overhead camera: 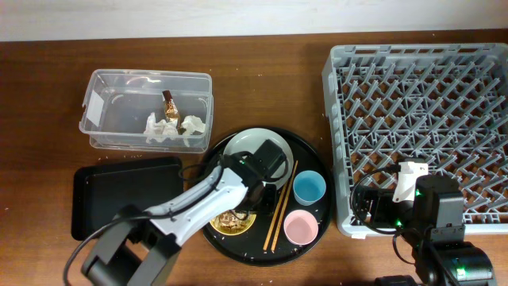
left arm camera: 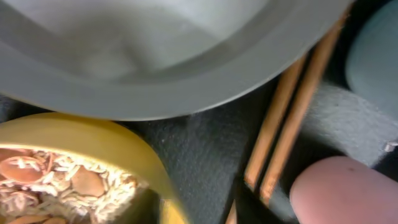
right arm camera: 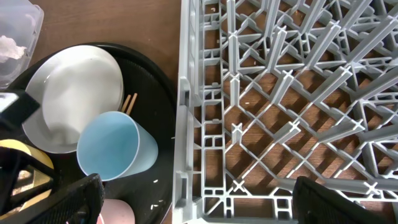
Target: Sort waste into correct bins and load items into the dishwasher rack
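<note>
My left gripper (overhead camera: 252, 193) is open over the large round black tray, its fingers (left arm camera: 199, 211) either side of the rim of the yellow bowl (overhead camera: 230, 222) (left arm camera: 93, 134). The bowl holds brownish food scraps with rice (left arm camera: 56, 180). Beside it are the pale grey plate (overhead camera: 246, 144) (left arm camera: 155, 62), wooden chopsticks (overhead camera: 279, 206) (left arm camera: 292, 112), blue cup (overhead camera: 309, 188) (right arm camera: 109, 146) and pink cup (overhead camera: 301, 226) (left arm camera: 348, 193). My right gripper (overhead camera: 381, 208) (right arm camera: 199, 205) is open and empty over the front-left corner of the grey dishwasher rack (overhead camera: 413, 52) (right arm camera: 280, 93).
The clear tub (overhead camera: 151, 75) at the back left holds white tissues (overhead camera: 171, 127) and a brown-gold wrapper (overhead camera: 168, 103). The flat black tray (overhead camera: 119, 195) lies in front of it. The round black tray (overhead camera: 305, 155) sits between that tray and the rack.
</note>
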{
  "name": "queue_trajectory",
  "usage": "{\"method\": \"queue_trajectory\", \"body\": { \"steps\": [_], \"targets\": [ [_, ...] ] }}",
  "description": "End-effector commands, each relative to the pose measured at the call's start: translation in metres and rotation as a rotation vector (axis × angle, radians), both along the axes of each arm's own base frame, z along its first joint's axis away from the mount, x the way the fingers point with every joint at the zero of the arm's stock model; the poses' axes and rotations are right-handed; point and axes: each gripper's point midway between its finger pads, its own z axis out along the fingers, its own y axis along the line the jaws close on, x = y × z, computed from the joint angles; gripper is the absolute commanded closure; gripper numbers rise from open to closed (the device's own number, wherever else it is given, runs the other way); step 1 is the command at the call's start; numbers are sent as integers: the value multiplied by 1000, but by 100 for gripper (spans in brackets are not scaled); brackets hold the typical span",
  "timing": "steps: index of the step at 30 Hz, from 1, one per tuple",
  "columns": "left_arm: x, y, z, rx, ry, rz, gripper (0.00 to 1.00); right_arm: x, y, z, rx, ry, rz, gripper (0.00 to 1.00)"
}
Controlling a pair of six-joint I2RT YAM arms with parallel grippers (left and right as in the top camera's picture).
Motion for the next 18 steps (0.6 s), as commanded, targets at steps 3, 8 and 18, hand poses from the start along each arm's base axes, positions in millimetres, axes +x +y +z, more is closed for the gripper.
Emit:
{"method": "queue_trajectory", "body": {
  "steps": [3, 8, 18],
  "targets": [
    [6, 12, -8, 76, -37, 16, 90, 1, 2, 8, 8, -19, 1, 2],
    [4, 13, -8, 81, -31, 16, 99, 1, 2, 8, 8, -19, 1, 2],
    [39, 46, 66, 102, -176, 121, 99, 1, 2, 8, 7, -16, 1, 2]
  ]
}}
